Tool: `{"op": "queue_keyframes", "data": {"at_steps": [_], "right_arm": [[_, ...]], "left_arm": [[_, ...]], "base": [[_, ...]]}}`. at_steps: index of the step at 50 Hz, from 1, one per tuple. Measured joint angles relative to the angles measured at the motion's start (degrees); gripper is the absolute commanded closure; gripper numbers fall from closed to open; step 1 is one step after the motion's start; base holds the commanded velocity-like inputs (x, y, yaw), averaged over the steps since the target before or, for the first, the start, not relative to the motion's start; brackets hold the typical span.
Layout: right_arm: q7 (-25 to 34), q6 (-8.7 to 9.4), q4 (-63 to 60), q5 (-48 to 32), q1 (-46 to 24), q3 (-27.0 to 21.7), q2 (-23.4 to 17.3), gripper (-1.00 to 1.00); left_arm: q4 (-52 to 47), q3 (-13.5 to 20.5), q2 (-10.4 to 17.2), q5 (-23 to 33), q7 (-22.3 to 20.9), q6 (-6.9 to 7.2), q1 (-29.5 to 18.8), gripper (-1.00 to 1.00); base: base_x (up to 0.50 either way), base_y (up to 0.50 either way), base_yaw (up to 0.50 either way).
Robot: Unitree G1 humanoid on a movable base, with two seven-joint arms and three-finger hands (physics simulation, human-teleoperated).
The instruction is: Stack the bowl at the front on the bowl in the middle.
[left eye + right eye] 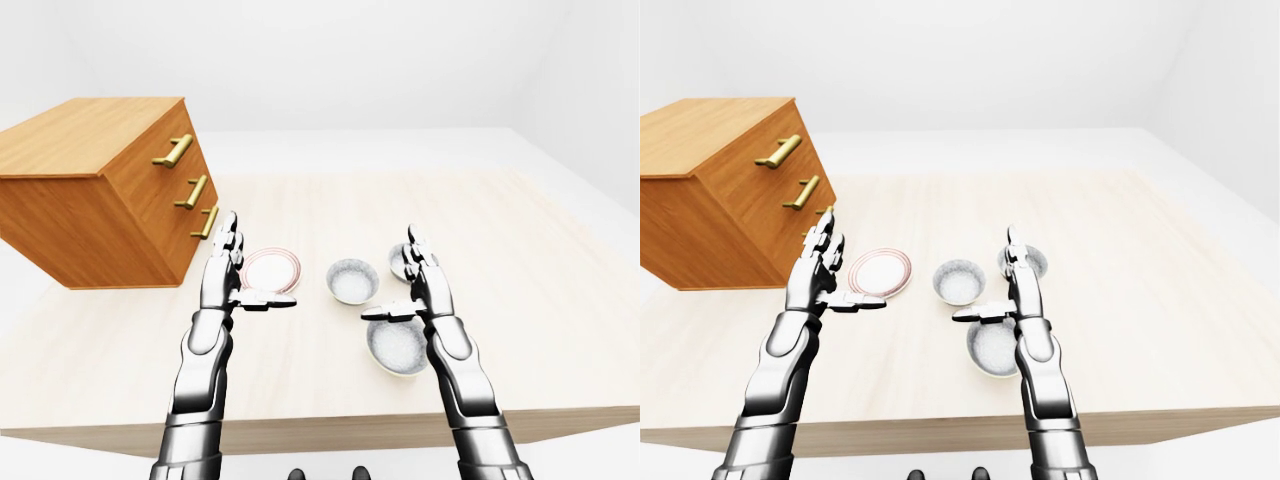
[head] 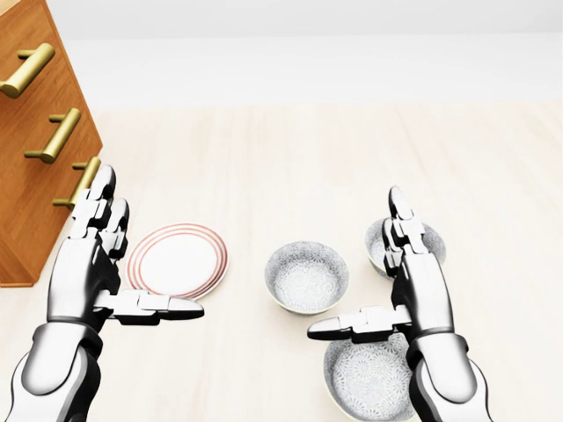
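Three patterned grey-white bowls stand on the pale wooden table (image 2: 264, 158). The nearest bowl (image 2: 365, 384) is at the bottom of the head view, partly under my right wrist. Up and to the left of it is the middle bowl (image 2: 306, 277), standing free. A third bowl (image 2: 435, 247) lies farther off, half hidden behind my right fingers. My right hand (image 2: 354, 264) hovers open above the nearest bowl, fingers straight, thumb pointing left, holding nothing. My left hand (image 2: 149, 246) is open too, held over the table beside a plate.
A white plate with red rings (image 2: 180, 261) lies left of the middle bowl, just right of my left hand. A wooden drawer chest with brass handles (image 2: 35, 132) stands at the left. The table's near edge (image 1: 320, 428) runs below both forearms.
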Motion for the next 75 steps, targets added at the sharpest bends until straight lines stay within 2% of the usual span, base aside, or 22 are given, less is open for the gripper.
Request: {"op": "queue_keyframes", "data": {"at_steps": [15,30,32,38,39,49,62,75], "right_arm": [[0.2,-0.09,1.1,-0.7,-0.1,0.0,-0.1,-1.00],[0.0,-1.18,2.4,-2.6,-0.3,0.1,-0.5,-1.00],[-0.2,-2.49,2.7,-4.3,-0.5,0.2,-1.1,-1.00],[-0.9,-9.16,3.6,-13.6,-1.8,-0.2,-3.7,-1.00],[-1.0,-9.79,3.6,-15.4,-2.0,-0.4,-4.1,-1.00],[-1.3,-9.79,5.6,-27.7,-4.2,-2.3,-7.3,-1.00],[-0.2,-9.79,13.8,-38.1,-8.0,-2.9,-11.1,-1.00],[-2.2,-9.79,23.3,-47.2,-13.5,-1.2,-13.1,-1.00]], "left_arm": [[0.5,-0.1,-0.1,0.0,-0.1,0.00,-0.1,-1.00],[0.7,-0.3,-0.1,0.0,-0.1,0.00,-0.6,-1.00],[0.7,-0.3,-0.1,0.0,-0.1,0.00,-0.6,-1.00],[0.6,-0.4,-0.2,0.0,-0.1,0.00,-0.4,-1.00],[0.6,-0.4,-0.2,0.0,-0.1,0.00,-0.4,-1.00],[0.6,-0.5,-0.3,-0.1,-0.1,0.00,-0.3,-1.00],[-0.7,-0.6,-0.5,-0.4,-0.1,0.00,-0.1,-1.00],[-1.0,-0.6,-0.5,-0.6,-0.1,0.00,0.0,-1.00]], "base": [[0.18,0.00,0.00],[0.00,0.00,0.00],[0.00,0.00,0.00],[0.00,0.00,0.00],[0.00,0.00,0.00],[0.00,0.00,0.00],[0.00,0.00,0.00],[0.00,0.00,0.00]]}}
